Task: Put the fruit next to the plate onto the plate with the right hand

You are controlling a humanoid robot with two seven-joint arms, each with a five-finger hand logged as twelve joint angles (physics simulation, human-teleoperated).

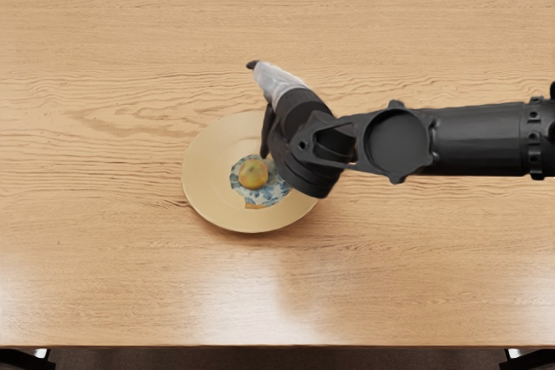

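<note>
Head view is showing the fruit sitting on the patterned middle of the plate, which is lying near the centre of the table, well apart from every edge. The right hand is hovering over the plate's far-right part, its arm reaching in from the right edge. The fingers that show are stretching out loosely toward the far edge and are gripping nothing. The fruit is lying free, just beside the dark bulk of the wrist. The danger is coming from that closeness: a low pull back toward the right edge is likely to brush the round fruit and send it rolling over the shallow rim. It could also catch the plate and drag it sideways. A lift straight up first is looking safer.
</note>
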